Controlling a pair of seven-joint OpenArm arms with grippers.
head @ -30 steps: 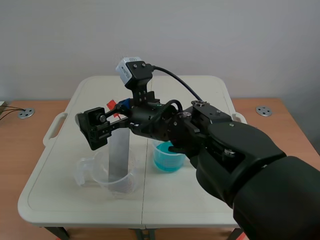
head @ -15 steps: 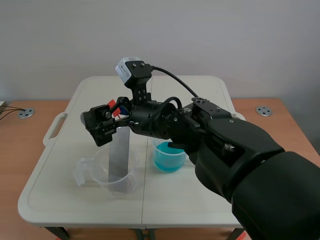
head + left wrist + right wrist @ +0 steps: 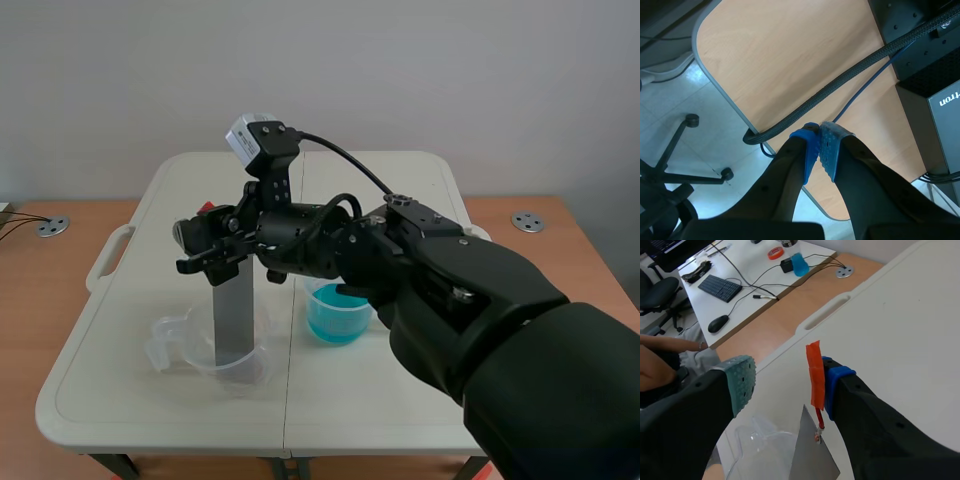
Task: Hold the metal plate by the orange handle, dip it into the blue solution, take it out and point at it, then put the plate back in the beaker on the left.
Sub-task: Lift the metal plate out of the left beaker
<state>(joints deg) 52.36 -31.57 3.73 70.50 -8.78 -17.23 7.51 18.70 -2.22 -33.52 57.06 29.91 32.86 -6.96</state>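
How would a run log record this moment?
right gripper: open around orange handle | metal plate: in left beaker | left gripper: shut

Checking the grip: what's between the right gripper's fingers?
Right wrist view: the right gripper is open; only the orange handle lies there, against its blue-padded finger; the rest is bare.

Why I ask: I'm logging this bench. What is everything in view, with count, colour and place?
metal plate: one, grey, standing in the clear beaker
orange handle: one, orange, atop the plate, against the right hand's blue pad
clear beaker: one, colourless, left on the table
blue-solution beaker: one, clear, right of it
table: one, white, under both beakers
silver discs: two, in the wooden desk flanking the table
right hand: one, black, open around the handle
left hand: one, black, shut on nothing, not over the table
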